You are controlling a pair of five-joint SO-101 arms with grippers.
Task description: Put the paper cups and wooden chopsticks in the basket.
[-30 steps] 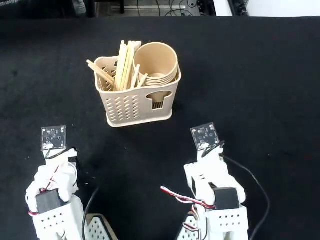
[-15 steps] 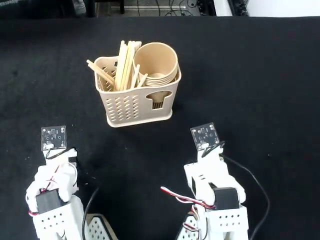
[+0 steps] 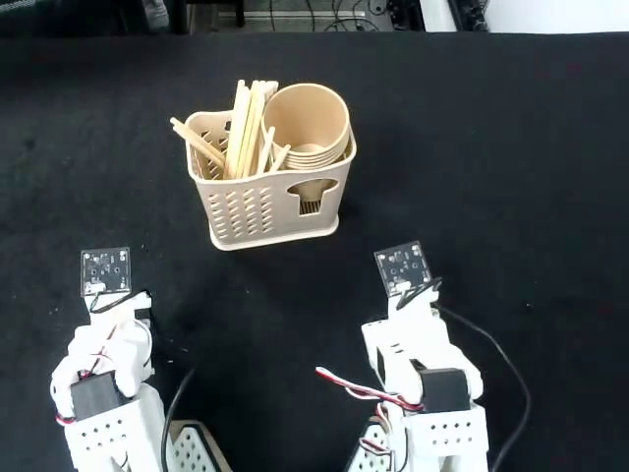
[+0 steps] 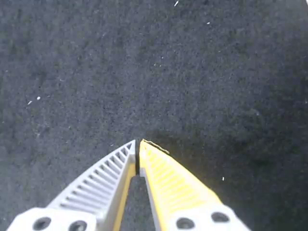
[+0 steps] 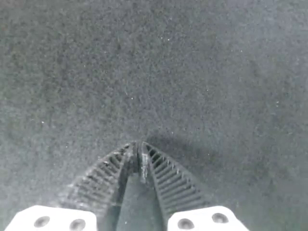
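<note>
— Two grippers on the sheet. How does each stand?

— I read the left gripper from its own wrist camera. Its white finger and yellow finger are pressed together at the tips with nothing between them, above the black cloth. The right gripper reads the same: both dark fingers meet tip to tip, pinching nothing, above the cloth.

— Location of the task items?

— All are inside the basket, which stands upright on the cloth. The paper cups are nested in one upright stack at the end of the basket above its handle cut-out, and the top cup rises past the rim. The wooden chopsticks occupy the other end, standing on end and leaning, with their tops well above the rim. Several lean against the cup stack, and one slants away toward the corner farthest from the cups.

— Arms relative to the basket?

— From overhead, one arm and the other arm sit well apart from the basket, on the side of its perforated cut-out wall. One is off toward each end. In that view the left arm is on the left and the right arm is on the right.
</note>
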